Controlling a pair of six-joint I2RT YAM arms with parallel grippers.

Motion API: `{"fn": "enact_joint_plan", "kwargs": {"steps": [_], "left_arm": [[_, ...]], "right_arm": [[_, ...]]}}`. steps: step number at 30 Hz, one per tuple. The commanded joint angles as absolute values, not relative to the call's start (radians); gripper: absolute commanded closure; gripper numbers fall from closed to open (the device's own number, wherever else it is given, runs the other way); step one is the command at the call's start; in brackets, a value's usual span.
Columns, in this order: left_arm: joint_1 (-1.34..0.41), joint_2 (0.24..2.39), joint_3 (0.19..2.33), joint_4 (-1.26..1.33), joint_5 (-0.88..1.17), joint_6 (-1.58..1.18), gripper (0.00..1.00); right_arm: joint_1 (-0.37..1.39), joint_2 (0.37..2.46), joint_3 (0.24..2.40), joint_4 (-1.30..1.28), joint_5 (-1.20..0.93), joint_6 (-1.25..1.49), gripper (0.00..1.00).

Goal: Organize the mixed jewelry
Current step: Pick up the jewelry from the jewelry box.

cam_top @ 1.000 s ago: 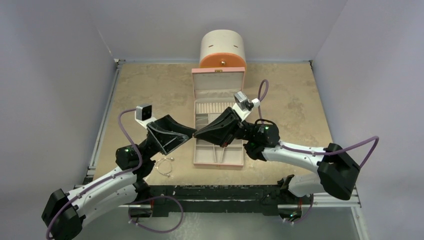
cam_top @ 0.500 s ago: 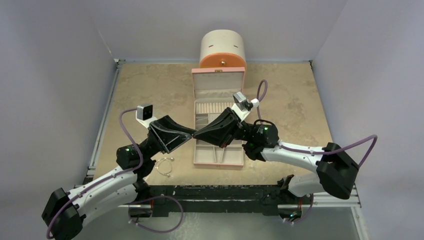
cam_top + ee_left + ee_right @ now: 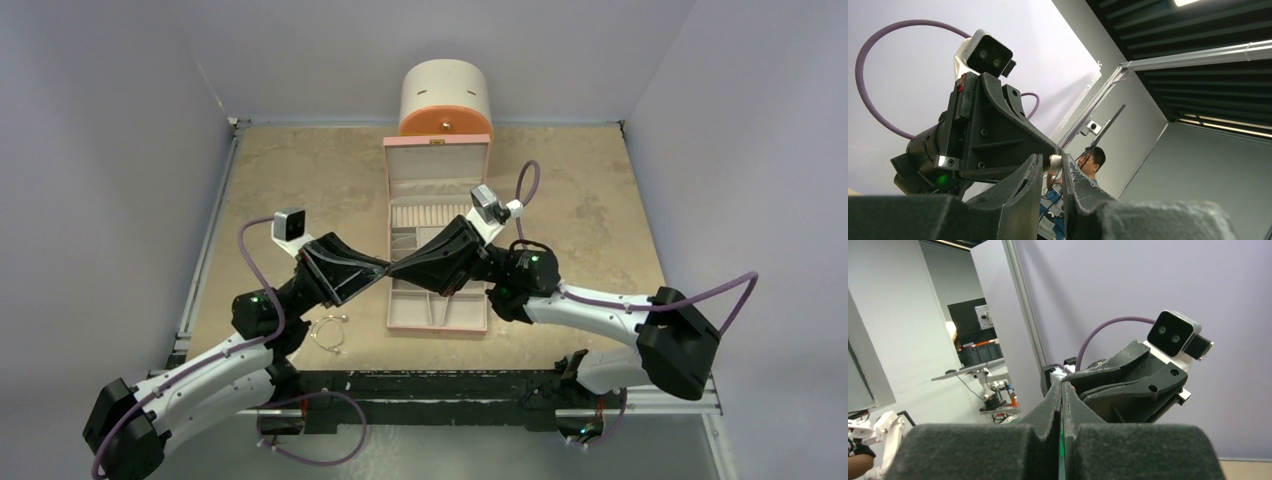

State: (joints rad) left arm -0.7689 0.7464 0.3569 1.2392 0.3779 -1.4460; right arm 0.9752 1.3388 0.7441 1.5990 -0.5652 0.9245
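Nearest the arm bases, the thin wire bangle point(image 3: 314, 334) lies flat on the table point(image 3: 290, 180), beside the left arm's forearm and just off the front left corner of the pink jewelry box point(image 3: 437, 322). Above it the two arms reach toward each other and meet tip to tip over the box's left edge. The left gripper point(image 3: 383, 268) points right; in its own wrist view its fingers point(image 3: 1023, 190) stand a narrow slit apart, drawing close at the tips, and a small cream-white piece shows between them there. The right gripper point(image 3: 393, 268) points left with its fingers point(image 3: 1050, 405) pressed flat together; no piece can be made out between them. No other small jewelry is plain to see in these views. The box lies open under both grippers, its lid upright at the back and its compartments partly hidden by the right arm. Behind the lid stands the round cream-and-orange drawer cabinet point(image 3: 446, 100), close to the far wall.
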Motion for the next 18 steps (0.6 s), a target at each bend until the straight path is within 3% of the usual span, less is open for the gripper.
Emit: {"fn": "enact_joint_plan", "kwargs": {"steps": [1, 4, 8, 18], "left_arm": [[-0.777, 0.732, 0.38, 1.278, 0.403, -1.427, 0.83], [-0.777, 0.73, 0.38, 1.276, 0.402, -1.422, 0.91], [-0.776, 0.73, 0.383, 1.271, 0.402, -1.421, 0.91], [-0.777, 0.712, 0.382, 1.232, 0.385, -1.398, 0.63]], "right_arm": [[0.975, 1.292, 0.747, 1.663, -0.511, 0.869, 1.0], [0.979, 1.278, 0.749, 1.623, -0.509, 0.846, 1.0], [0.989, 1.256, 0.754, 1.555, -0.511, 0.811, 1.0], [1.0, 1.252, 0.767, 1.515, -0.528, 0.798, 1.0]]}}
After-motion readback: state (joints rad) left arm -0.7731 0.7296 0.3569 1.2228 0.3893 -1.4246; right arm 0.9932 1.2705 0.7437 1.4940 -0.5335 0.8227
